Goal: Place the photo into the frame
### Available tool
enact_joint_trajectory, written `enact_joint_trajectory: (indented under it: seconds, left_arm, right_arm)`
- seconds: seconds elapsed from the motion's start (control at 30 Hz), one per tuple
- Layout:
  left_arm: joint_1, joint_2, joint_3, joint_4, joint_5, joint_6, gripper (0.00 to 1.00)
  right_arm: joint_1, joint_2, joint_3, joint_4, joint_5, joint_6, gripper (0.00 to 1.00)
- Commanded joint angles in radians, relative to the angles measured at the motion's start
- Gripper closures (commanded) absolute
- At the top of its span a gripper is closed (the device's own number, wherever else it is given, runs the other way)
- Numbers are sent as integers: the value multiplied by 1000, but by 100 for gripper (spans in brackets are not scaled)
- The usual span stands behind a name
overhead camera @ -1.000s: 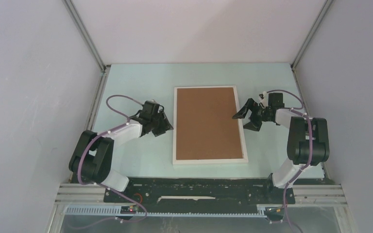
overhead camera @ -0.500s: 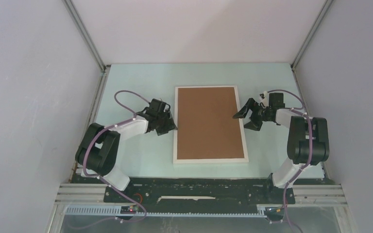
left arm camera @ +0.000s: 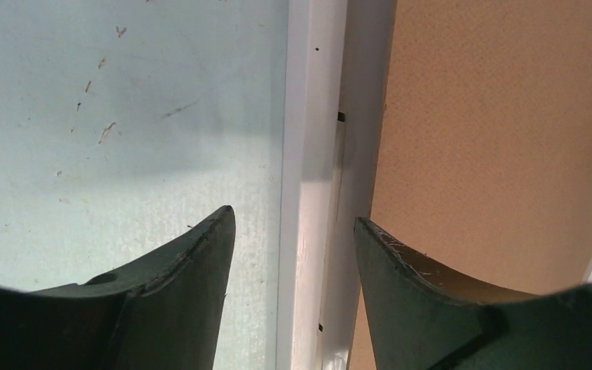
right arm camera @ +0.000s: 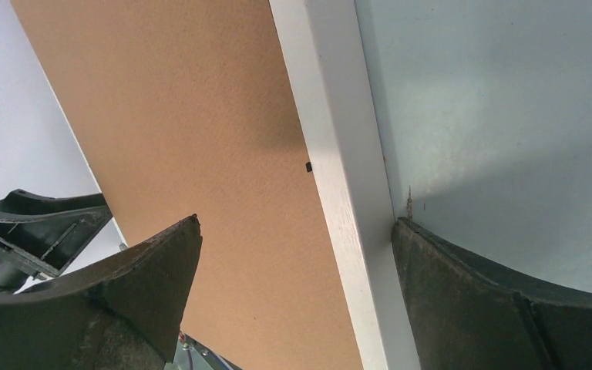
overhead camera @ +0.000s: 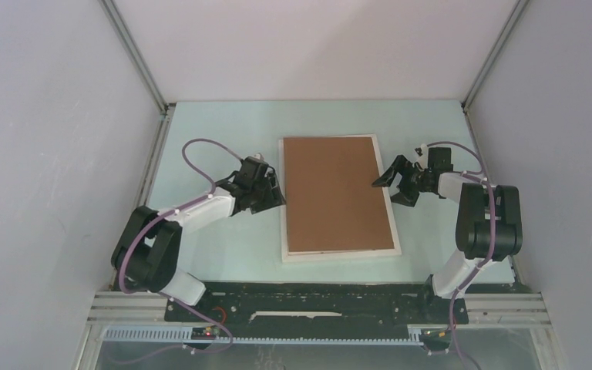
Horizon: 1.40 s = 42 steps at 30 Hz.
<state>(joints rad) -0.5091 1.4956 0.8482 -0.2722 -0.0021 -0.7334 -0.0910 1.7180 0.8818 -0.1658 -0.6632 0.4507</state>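
Note:
The frame (overhead camera: 285,223) lies flat in the middle of the table, its thin white rim around a brown backing board (overhead camera: 338,196). The photo is hidden. My left gripper (overhead camera: 275,190) is open at the frame's left rail. In the left wrist view that white rail (left arm camera: 312,154) runs between the two fingers, with a gap on each side and the board (left arm camera: 493,139) to the right. My right gripper (overhead camera: 390,185) is open wide at the right rail (right arm camera: 339,154). One finger (right arm camera: 462,301) rests against the rail's outer side, the other (right arm camera: 139,293) hangs over the board (right arm camera: 185,116).
Grey enclosure walls stand on three sides, with aluminium posts (overhead camera: 162,100) at the back corners. The black base rail (overhead camera: 316,297) runs along the near edge. The left gripper (right arm camera: 31,231) shows across the board in the right wrist view.
My left gripper has moved right to the frame's left rail and its jaws have widened. The frame has slid a little to the right. The right gripper has barely moved.

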Motion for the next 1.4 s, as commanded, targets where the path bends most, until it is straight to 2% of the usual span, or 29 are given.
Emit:
enact_joint_trajectory:
  seconds: [0.0, 0.17, 0.37, 0.43, 0.57, 0.63, 0.7, 0.83, 0.93, 1.13, 1.3, 1.37]
  left_arm:
    - [-57, 30, 62, 83, 117, -48, 33]
    - [-56, 112, 126, 29, 113, -24, 29]
    - [-60, 175, 200, -61, 46, 16, 22]
    - [-73, 178, 223, -111, -20, 34, 18]
    - [-79, 136, 215, -142, -82, 43, 11]
    - [-77, 88, 196, -148, -117, 49, 4]
    - [-66, 40, 185, -152, -108, 55, 0]
    - [-9, -37, 175, -152, -46, 40, 0]
    - [63, -33, 179, -106, 15, 21, 0]
    - [138, 119, 318, -44, 13, 12, 0]
    - [153, 301, 455, -37, 5, 6, 8]
    - [153, 361, 491, -39, -38, 4, 11]
  right_arm:
    - [30, -1, -4, -7, -83, 14, 0]
    - [32, 2, -3, -8, -82, 12, 0]
    - [36, 6, -3, -4, -84, 12, 0]
    - [34, 5, -3, -3, -85, 13, 0]
    - [26, 1, -3, -5, -83, 11, 0]
    - [22, -1, -3, -6, -85, 10, 0]
    - [20, -4, -3, -9, -83, 8, 0]
    - [12, -3, -3, 3, -90, 18, 0]
    - [7, -4, -3, 11, -93, 24, 0]
    - [-24, -1, 24, 19, -81, 48, 0]
    - [-41, 54, 97, 16, -63, 70, 0]
    - [-38, 81, 125, 16, -60, 78, 0]
